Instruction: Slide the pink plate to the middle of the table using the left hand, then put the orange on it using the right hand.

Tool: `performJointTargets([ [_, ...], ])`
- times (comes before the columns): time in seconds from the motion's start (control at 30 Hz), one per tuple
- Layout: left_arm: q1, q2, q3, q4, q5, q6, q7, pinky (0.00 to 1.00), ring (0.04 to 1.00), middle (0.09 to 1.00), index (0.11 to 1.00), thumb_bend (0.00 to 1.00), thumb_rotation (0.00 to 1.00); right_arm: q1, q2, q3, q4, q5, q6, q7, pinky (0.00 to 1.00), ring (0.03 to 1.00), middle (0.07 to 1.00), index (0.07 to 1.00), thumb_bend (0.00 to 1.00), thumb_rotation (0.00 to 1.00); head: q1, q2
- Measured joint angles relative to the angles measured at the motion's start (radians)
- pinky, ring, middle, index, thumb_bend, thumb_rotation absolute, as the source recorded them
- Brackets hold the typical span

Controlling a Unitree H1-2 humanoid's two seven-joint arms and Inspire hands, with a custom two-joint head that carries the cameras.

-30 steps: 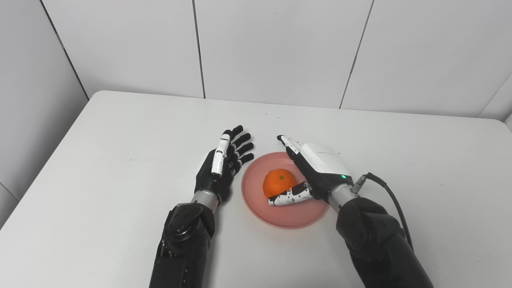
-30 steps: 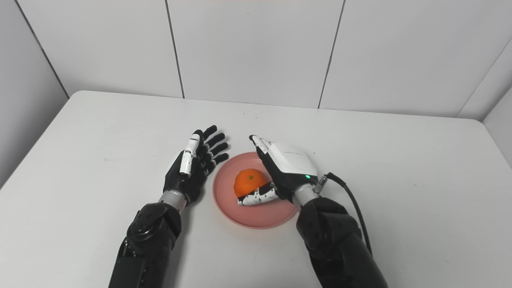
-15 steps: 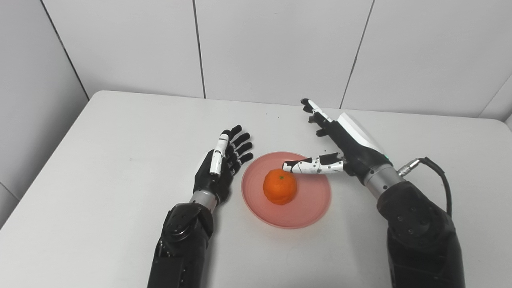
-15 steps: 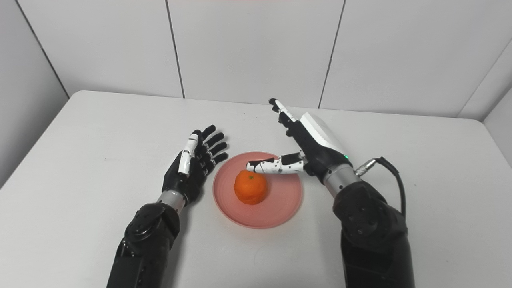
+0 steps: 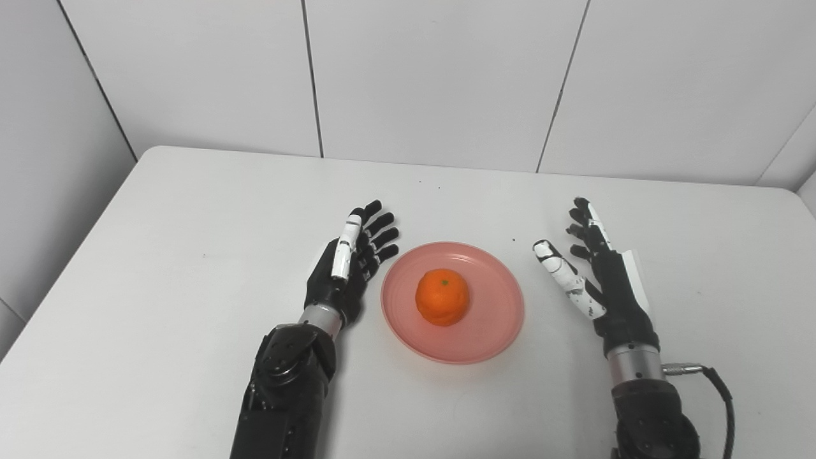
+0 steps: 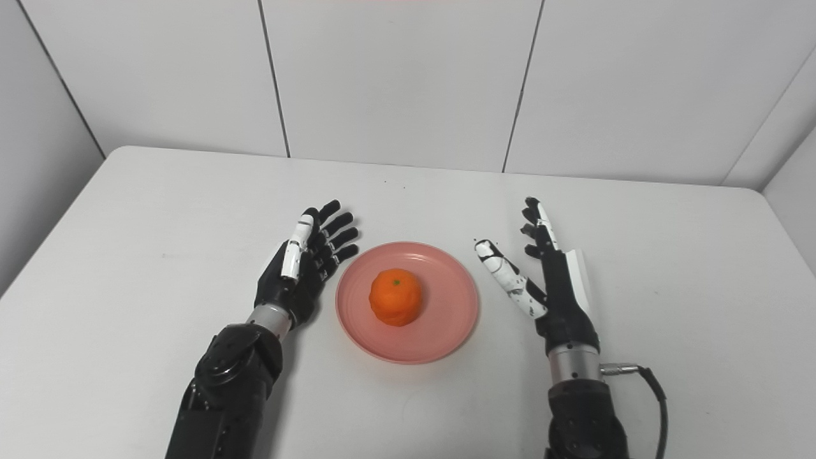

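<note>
With one orange (image 5: 442, 305) sitting on one plate (image 5: 488, 332) mid-table (image 5: 159, 255), both hands are empty, fingers spread. Left hand (image 5: 347, 266) just left of plate, unchanged. Right hand (image 5: 599, 277) has let go of the orange since a second ago and pulled back to the plate's right, clear of it.

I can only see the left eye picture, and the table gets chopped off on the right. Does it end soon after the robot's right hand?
Observer: No. In the right eye view the table carries on to a rounded far corner, well to the right of the right hand.
Operator: And then what happens to it?
Observer: Its right edge shows there, running from that corner back toward the robot.
Operator: What's next to that edge?
Observer: A plain white side wall.
</note>
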Motion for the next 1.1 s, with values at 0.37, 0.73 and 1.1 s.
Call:
performJointTargets([
  [0.37,0.033,0.032,-0.032,-0.008,0.027,-0.083,-0.020,1.00,0.998,0.998,0.998,0.39,1.00,-0.017,0.000,-0.003,0.017,0.200,0.039,-0.025,0.98,0.998,1.000,1.000,0.72,1.00,-0.017,0.002],
  [0.73,0.043,0.070,-0.077,-0.005,0.103,-0.188,-0.036,1.00,1.000,1.000,1.000,0.35,1.00,-0.013,-0.017,0.021,0.015,0.265,0.157,-0.034,1.00,1.000,1.000,1.000,0.40,1.00,-0.011,-0.002],
  [1.1,0.049,0.073,-0.091,0.001,0.136,-0.251,-0.037,1.00,1.000,1.000,1.000,0.35,1.00,0.004,-0.024,0.025,0.022,0.361,0.171,-0.036,1.00,1.000,1.000,1.000,0.30,1.00,-0.014,-0.017],
])
